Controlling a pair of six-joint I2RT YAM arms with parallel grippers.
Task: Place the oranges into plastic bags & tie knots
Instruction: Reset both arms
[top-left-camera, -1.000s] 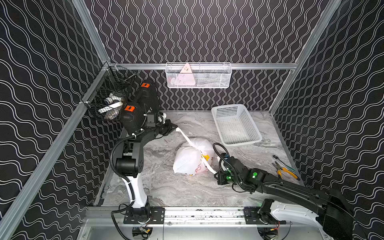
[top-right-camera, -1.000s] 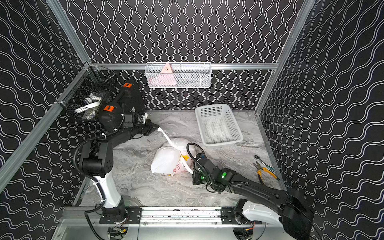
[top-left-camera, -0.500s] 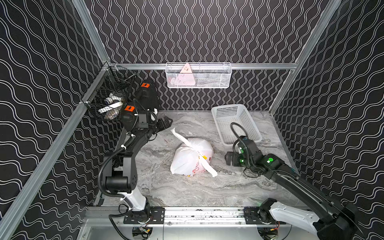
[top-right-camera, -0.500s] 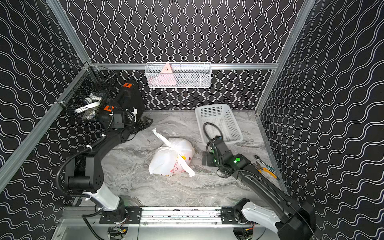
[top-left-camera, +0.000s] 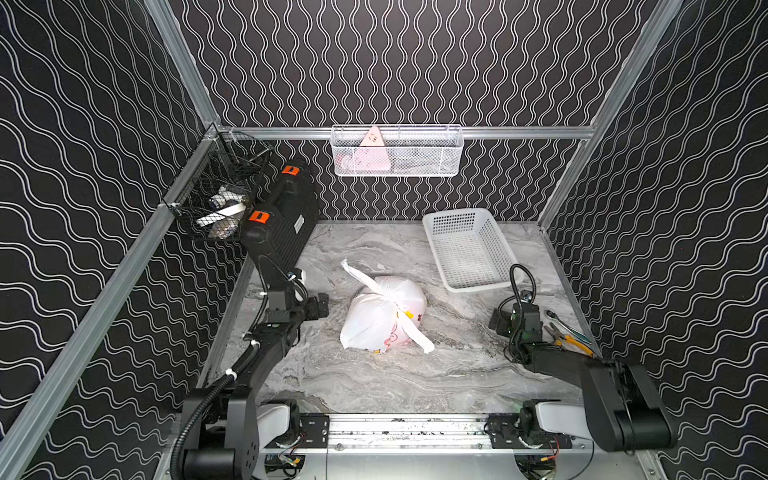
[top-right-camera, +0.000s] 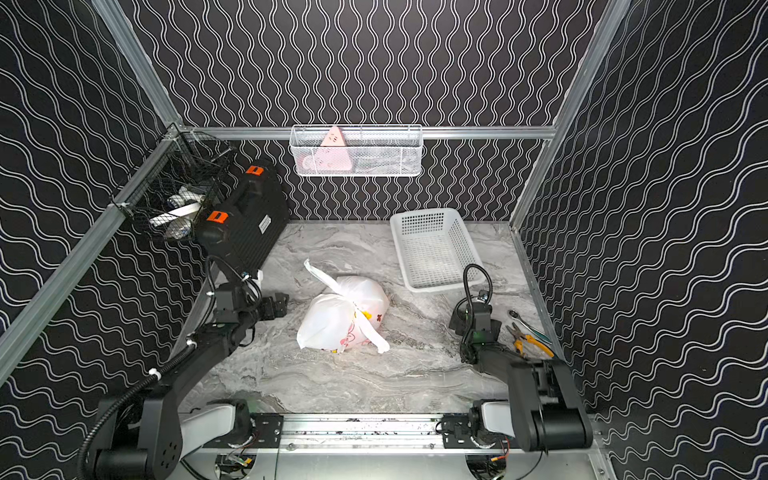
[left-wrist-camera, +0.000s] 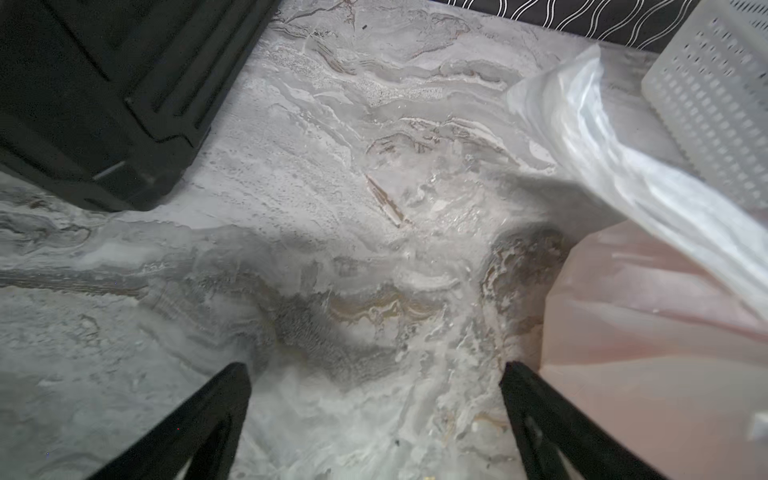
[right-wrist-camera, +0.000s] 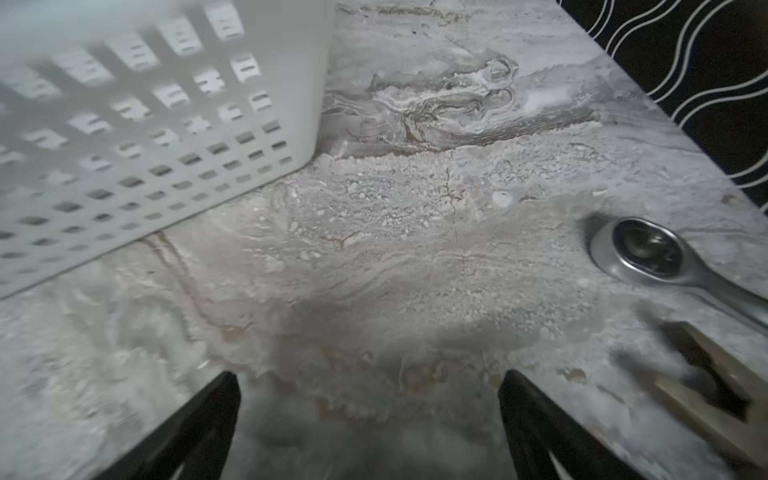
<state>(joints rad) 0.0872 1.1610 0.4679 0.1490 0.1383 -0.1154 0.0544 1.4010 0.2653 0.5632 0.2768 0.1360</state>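
Sitting in the middle of the surface (top-left-camera: 374, 386), the plastic bag (top-left-camera: 374, 328) is tied shut with a knot (top-left-camera: 383, 292) on top. The left end effector (left-wrist-camera: 375, 370) and the right end effector (right-wrist-camera: 368, 376) are both spread wide, holding nothing, one on each side of it.

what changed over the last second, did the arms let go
Both grippers opened and released the handle strips of the plastic bag. The left gripper drew back toward its base; the right gripper swung out beside the pliers. The bag lies alone, knot tied, ends loose. The basket, pliers and black case stayed put.
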